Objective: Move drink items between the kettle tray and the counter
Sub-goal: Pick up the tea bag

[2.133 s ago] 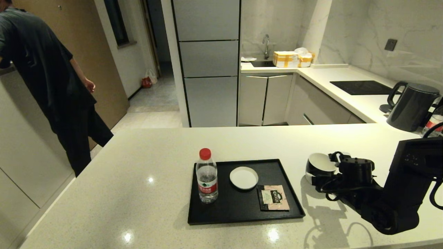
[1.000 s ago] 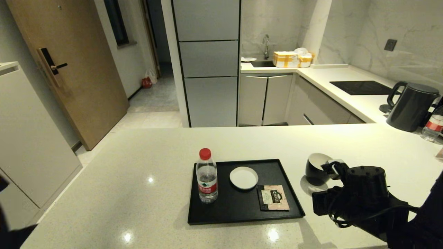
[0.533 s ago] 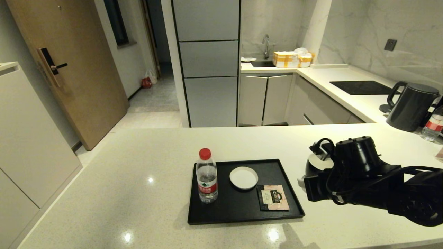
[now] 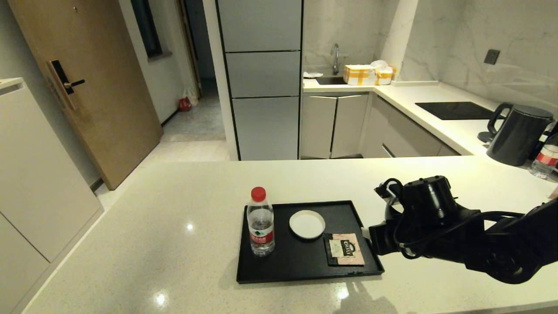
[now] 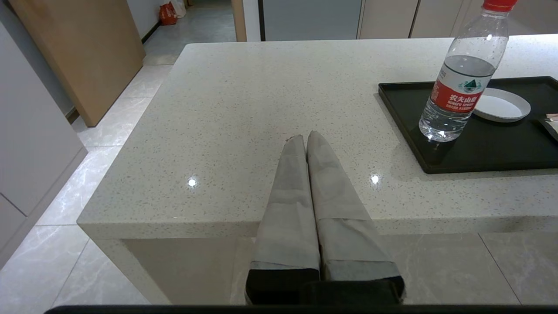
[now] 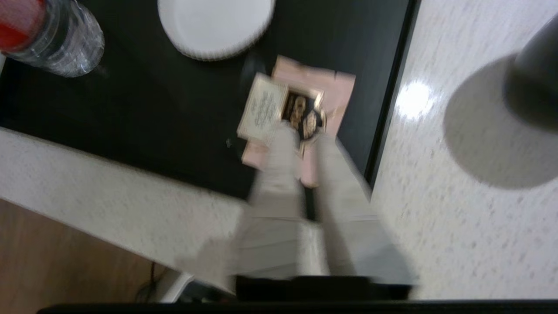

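Note:
The black kettle tray lies on the cream counter and holds the pink-and-black tea sachet at its front right corner. My right arm reaches in from the right, over the tray's right rim. In the right wrist view, the right gripper hangs just above the sachet, open by a narrow gap and holding nothing. The black cup stands on the counter right of the tray; the arm hides it in the head view. The left gripper is shut and parked at the counter's front left edge.
On the tray also stand a red-capped water bottle and a white saucer. A black kettle and a second bottle are at the far right. The hob panel lies on the back worktop.
My right arm has let go of the cup on the counter, risen and swung left until its gripper is over the sachet. The person at the left has walked out of view.

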{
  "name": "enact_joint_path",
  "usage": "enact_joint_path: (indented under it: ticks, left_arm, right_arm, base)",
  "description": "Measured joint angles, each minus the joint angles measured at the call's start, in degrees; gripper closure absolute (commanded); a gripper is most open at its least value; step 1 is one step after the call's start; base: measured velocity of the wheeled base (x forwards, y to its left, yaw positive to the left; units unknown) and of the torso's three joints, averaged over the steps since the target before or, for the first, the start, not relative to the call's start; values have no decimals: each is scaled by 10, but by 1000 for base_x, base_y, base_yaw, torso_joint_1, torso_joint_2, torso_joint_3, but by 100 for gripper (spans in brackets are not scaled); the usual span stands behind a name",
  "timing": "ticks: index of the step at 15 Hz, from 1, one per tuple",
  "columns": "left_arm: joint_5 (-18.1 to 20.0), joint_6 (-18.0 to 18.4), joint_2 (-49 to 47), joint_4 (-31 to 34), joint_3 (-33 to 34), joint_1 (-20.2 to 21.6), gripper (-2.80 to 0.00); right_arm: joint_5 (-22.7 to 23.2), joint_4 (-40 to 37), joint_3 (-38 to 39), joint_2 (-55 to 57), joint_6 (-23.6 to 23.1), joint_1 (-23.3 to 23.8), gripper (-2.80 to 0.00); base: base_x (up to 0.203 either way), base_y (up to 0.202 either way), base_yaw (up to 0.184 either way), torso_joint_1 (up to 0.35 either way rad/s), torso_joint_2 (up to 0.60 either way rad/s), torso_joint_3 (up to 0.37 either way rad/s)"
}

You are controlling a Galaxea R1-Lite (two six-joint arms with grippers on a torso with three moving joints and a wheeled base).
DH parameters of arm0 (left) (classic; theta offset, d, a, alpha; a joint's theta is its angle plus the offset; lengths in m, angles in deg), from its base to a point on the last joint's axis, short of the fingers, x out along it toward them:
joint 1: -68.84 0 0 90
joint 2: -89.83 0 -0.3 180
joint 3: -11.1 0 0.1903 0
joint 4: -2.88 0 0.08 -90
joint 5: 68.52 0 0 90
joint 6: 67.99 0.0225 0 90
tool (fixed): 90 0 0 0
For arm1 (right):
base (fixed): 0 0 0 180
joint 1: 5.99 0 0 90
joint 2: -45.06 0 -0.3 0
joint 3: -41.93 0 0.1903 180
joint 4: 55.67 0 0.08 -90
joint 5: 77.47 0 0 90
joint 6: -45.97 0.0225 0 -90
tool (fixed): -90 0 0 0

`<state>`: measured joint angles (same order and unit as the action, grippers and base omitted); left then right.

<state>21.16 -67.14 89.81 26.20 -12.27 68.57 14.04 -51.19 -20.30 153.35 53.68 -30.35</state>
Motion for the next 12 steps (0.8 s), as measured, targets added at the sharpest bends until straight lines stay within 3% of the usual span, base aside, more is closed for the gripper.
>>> enact_joint_path:
  ticks: [4,9,12]
  left_arm:
    - [0,0,0,0,0,0,0]
    - [0,0,0,0,0,0,0]
    - [0,0,0,0,0,0,0]
  right_arm:
    - [3,-75,-25,1,12,0,-280]
    - [13,-254,-115,-3,9,-12,-280]
    - [13,-287,-154,25,9,-15,-280]
  base:
    - [0,0,0,0,0,0]
    - [0,0,0,0,0,0]
    - [0,0,0,0,0,0]
